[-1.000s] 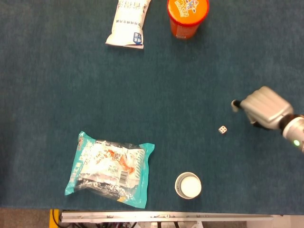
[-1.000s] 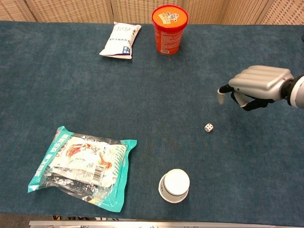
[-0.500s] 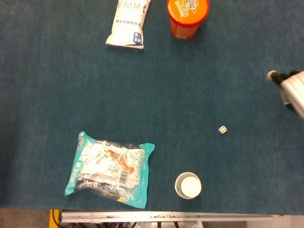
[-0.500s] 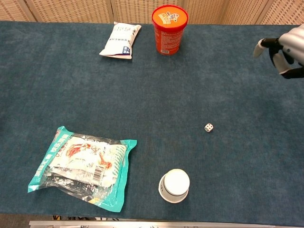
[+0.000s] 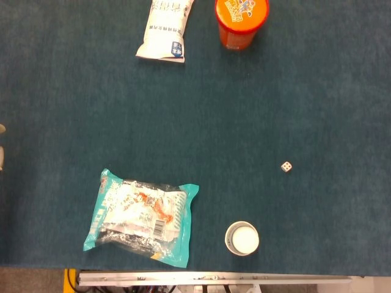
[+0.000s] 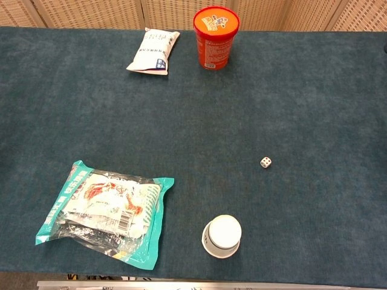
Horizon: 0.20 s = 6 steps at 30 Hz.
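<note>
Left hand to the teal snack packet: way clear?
Probably yes. Only a sliver of the left hand shows at the head view's edge; bare table cloth lies between it and the teal snack packet.

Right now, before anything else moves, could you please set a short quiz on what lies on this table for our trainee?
1. True or false: the die lies apart from the white cup, not touching it.
2. What stands next to the white pouch at the far edge of the table? A) an orange tub B) a glass bottle C) a metal bowl
3. Fill in: in the chest view, the teal snack packet lies to the ___ of the cup.

Key: 1 true; 2 A; 3 left.
</note>
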### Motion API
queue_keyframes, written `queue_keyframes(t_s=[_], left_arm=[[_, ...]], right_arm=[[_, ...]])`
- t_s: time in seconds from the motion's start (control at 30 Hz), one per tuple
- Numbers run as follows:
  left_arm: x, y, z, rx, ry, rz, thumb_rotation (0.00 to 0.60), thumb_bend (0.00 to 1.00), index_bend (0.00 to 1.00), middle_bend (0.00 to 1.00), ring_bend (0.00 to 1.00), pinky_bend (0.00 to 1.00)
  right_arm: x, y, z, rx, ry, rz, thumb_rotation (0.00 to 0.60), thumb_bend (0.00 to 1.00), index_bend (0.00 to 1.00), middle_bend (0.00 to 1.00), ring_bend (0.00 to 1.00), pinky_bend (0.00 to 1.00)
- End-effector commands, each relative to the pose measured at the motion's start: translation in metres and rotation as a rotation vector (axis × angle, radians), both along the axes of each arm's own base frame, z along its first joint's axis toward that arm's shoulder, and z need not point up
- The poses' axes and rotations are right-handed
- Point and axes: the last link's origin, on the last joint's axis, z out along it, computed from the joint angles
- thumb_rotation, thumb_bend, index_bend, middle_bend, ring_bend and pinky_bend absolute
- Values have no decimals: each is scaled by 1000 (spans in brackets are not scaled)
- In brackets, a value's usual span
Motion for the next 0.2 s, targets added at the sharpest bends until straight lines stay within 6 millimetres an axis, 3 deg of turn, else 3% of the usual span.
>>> queue_keyframes(t_s=[0.03,0.2], left_arm=[[2,1,1,-2,3,-2,600,459,370,527,356,457],[4,-1,2,0,2,-1,600,458,376,527,356,457]], right_arm=[[-11,10,4,-59,-23,-41,600,547,356,507,450,554],[-21,22,8,-102,-68,-85,600,547,356,507,450,554]])
